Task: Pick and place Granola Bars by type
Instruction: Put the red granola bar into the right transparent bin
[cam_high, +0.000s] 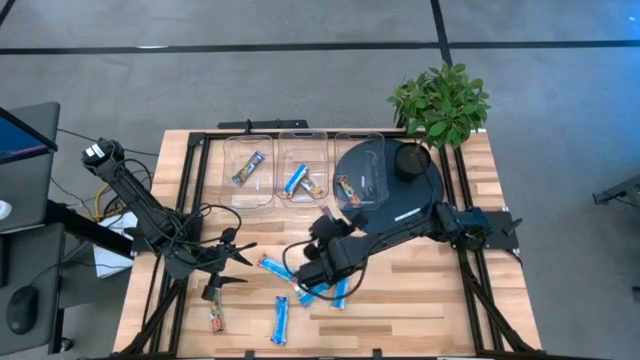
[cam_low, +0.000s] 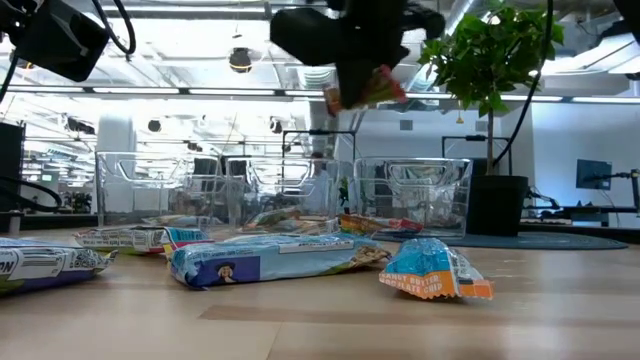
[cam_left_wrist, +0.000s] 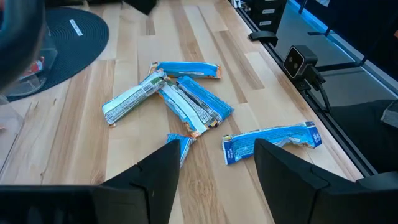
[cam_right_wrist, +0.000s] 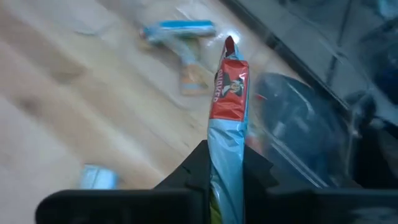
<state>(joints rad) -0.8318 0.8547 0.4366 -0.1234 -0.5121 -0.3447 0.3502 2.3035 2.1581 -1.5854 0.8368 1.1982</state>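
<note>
- High view: my right gripper (cam_high: 322, 258) sits just below the frame's centre, over a cluster of blue bars (cam_high: 300, 285). My left gripper (cam_high: 232, 268) waits at the lower left, fingers spread. Three clear bins (cam_high: 262, 199) line the upper middle, each with bars inside. A loose blue bar (cam_high: 281, 320) and an orange-brown bar (cam_high: 217, 318) lie near the bottom edge.
- Low view: at the top centre my right pincer carries a wrapped bar (cam_low: 362, 88) well above the table. More bars rest on the wood in the foreground, among them a long blue one (cam_low: 270, 262).
- Left wrist view: my left fingers (cam_left_wrist: 155, 180) stand wide with nothing between them; beyond lies a pile of blue bars (cam_left_wrist: 180, 99).
- Right wrist view: my right gripper (cam_right_wrist: 227, 171) is pinched on the held bar (cam_right_wrist: 227, 112), gripping it around mid-length, red end pointing away.
- Handling, as I judge it: light, crinkly, slippery wrapper, softly bendable. Held by its end it may swing or slip; a mid-length pinch across the narrow width holds steadier.
</note>
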